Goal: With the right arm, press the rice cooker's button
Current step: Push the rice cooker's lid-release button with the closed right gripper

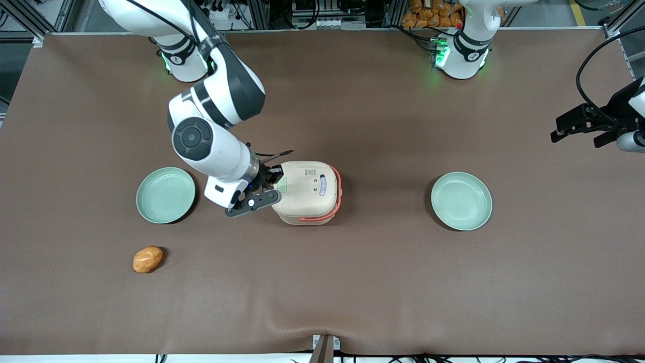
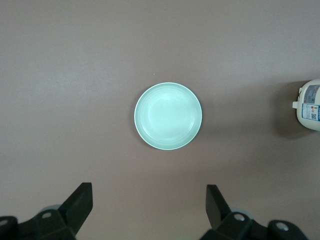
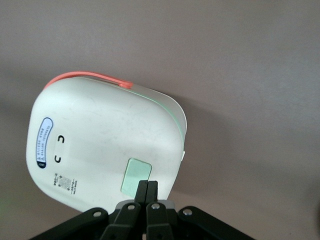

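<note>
One target: rice cooker [image 1: 308, 193], light rigid plastic, may slide on desk [image 1: 352, 292].
Contact: green button [image 3: 136, 177], lid's 9 o'clock edge.
End effector [image 3: 146, 192]: fingers closed, empty, tips near button.

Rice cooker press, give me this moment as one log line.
gripper: shut, tips near pale green button | rice cooker: lid closed, between two plates | bread roll: untouched

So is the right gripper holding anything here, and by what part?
Nothing is held. The gripper has its fingers shut together with nothing between them, tips near the pale green button on the rice cooker lid.
</note>
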